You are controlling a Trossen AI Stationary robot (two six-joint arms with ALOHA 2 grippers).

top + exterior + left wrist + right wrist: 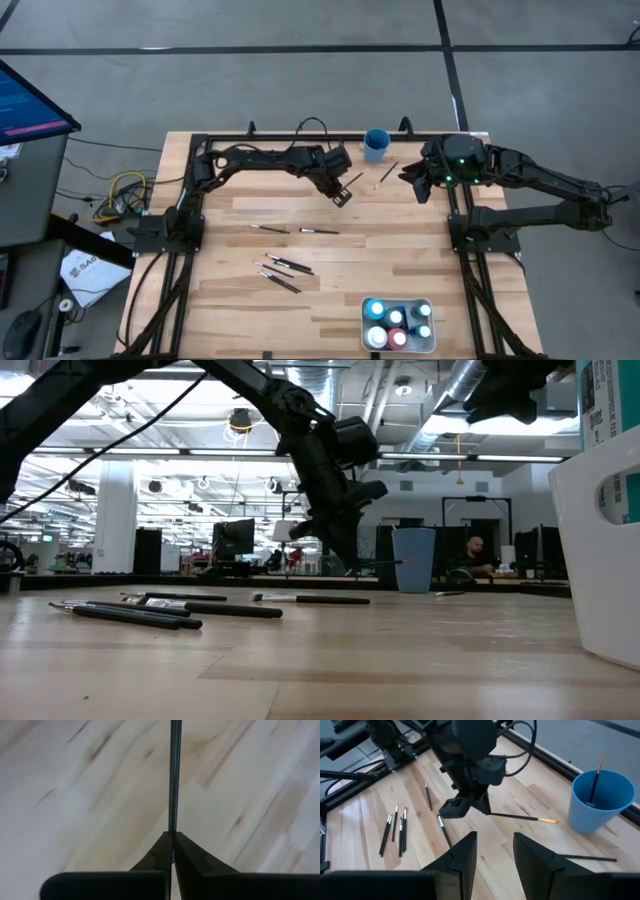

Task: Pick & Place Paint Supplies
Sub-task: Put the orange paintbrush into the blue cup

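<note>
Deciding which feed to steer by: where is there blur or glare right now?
Low view: ceiling lights glare behind the left gripper, the near tray is soft. Left wrist view: the held paintbrush and the wood are blurred. Right wrist view: blue cup sharp, no glare.

Bare table (420, 260) lies open between the scattered brushes (285, 270) and the tray (398, 325); the blue cup (376, 145) stands at the far edge.
</note>
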